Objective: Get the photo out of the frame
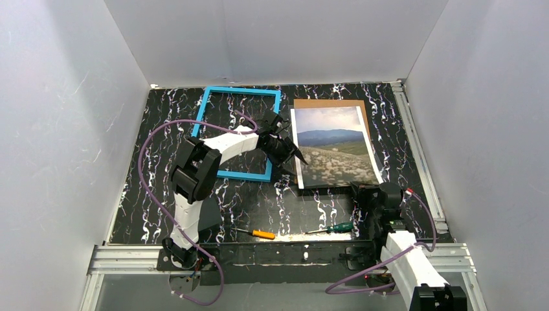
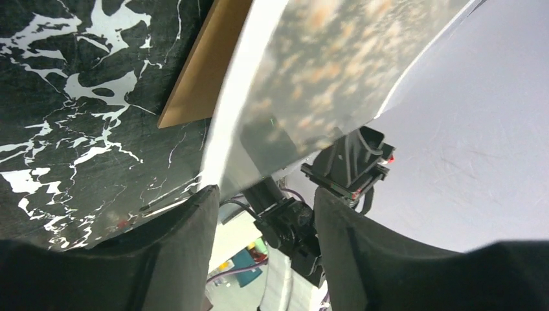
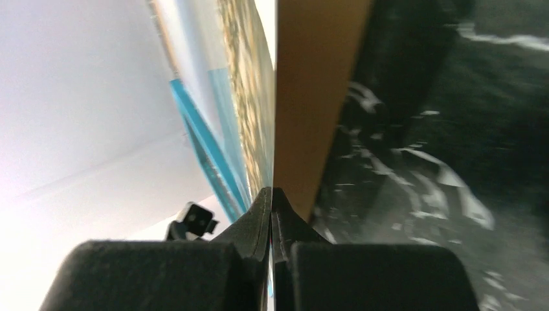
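- The blue frame (image 1: 210, 110) lies flat and empty at the far left of the black marbled desk (image 1: 259, 201), and the left arm is stretched across it.
- The photo (image 1: 333, 146) sits just right of the frame, on top of a brown backing board (image 1: 330, 103) that peeks out at the far end and down the right side.
- The left pincer (image 1: 288, 152) is at the photo's left edge with its fingers (image 2: 188, 246) wide apart. In the wrist view the print's near corner curls up off the desk just past the tips, and nothing is gripped.
- The right pincer (image 3: 272, 194) is at the photo's near right corner. Its fingers are pressed together on the thin edge of the print, and the brown board runs alongside.
- Near the front edge lie an orange-handled screwdriver (image 1: 262, 233) and a green-handled screwdriver (image 1: 340, 227), well apart from each other.
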`<control>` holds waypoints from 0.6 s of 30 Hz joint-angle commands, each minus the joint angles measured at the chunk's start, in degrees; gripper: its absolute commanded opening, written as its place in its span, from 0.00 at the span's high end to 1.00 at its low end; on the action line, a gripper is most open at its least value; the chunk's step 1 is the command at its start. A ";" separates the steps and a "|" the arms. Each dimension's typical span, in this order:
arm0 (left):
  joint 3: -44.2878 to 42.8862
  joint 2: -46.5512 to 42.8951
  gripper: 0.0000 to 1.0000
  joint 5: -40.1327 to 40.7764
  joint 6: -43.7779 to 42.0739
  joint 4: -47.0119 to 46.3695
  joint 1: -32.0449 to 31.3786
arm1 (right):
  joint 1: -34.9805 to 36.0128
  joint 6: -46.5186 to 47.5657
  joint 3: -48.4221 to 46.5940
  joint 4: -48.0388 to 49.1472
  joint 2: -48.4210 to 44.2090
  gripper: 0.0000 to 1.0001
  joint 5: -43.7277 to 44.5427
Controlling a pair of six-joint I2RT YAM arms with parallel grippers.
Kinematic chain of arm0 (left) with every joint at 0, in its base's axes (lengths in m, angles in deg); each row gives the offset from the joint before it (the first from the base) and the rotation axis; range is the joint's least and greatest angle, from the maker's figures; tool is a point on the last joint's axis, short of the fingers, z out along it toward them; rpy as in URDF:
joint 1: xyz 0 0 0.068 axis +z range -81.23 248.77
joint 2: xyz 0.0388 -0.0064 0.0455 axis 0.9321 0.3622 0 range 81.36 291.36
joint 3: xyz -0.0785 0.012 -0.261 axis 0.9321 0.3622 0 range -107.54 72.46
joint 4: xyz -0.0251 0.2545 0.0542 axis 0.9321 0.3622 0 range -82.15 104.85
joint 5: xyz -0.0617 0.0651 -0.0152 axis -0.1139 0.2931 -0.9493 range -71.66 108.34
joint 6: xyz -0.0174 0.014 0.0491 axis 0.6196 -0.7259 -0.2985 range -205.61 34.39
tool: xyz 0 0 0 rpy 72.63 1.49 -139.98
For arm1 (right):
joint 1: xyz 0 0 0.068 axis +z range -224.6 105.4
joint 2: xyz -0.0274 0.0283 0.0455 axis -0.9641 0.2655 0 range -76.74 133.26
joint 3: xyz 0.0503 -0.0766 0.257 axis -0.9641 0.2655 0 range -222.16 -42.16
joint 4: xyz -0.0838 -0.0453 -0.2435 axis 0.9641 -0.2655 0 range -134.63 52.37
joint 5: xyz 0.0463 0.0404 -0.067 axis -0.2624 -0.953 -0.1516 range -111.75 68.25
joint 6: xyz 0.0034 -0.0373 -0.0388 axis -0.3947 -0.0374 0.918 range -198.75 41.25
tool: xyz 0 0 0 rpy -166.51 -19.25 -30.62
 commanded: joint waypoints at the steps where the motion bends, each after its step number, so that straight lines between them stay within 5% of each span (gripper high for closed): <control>1: 1.35 -0.60 0.41 0.37 -2.53 3.95 0.12 | 0.12 4.15 -3.49 -13.55 -0.61 0.99 1.51; 11: 1.35 -0.71 0.23 1.22 -8.11 5.47 1.73 | 0.12 9.51 -9.23 -26.33 -4.51 0.99 -1.44; 18: -3.37 -0.23 0.23 3.05 -18.99 11.59 3.57 | 0.12 10.91 -15.61 -34.87 -2.44 0.99 -1.34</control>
